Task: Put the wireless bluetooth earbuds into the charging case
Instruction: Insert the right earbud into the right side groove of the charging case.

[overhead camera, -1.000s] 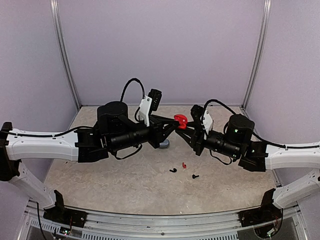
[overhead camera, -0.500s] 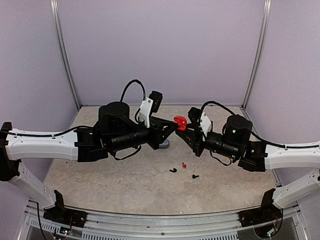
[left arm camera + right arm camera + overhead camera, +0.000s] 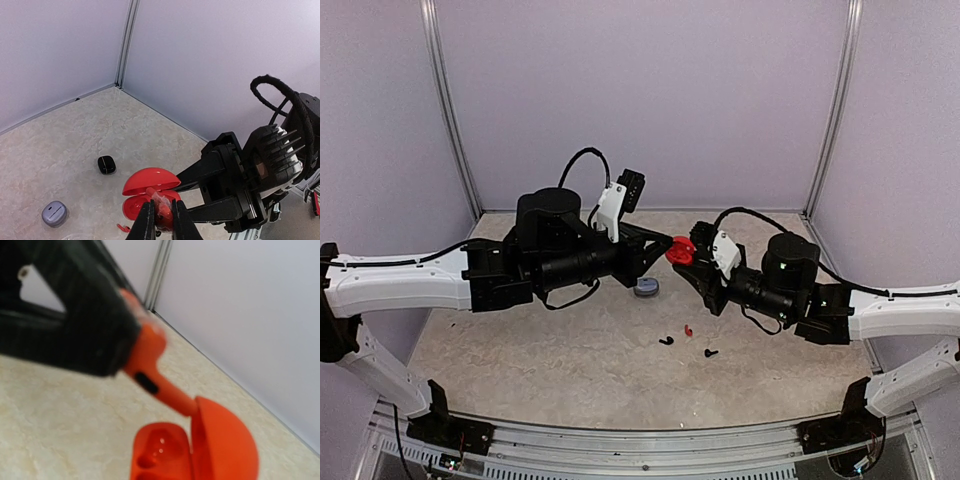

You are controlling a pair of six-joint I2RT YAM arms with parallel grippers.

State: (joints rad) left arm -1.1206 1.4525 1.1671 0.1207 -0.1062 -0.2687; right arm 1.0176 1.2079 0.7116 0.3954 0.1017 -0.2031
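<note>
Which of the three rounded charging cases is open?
The glossy red plastic case, its lid raised; the small black case and the small grey case are shut.

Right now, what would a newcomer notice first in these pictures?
The open red charging case, held in mid-air over the table's middle by the right fingers. The left fingers pinch a red earbud right at its opening. Below, three tiny earbuds lie loose on the table.

red case [image 3: 151,181]: glossy smooth plastic | black case [image 3: 106,164]: glossy | table [image 3: 60,140]: matt, stone-like speckle
</note>
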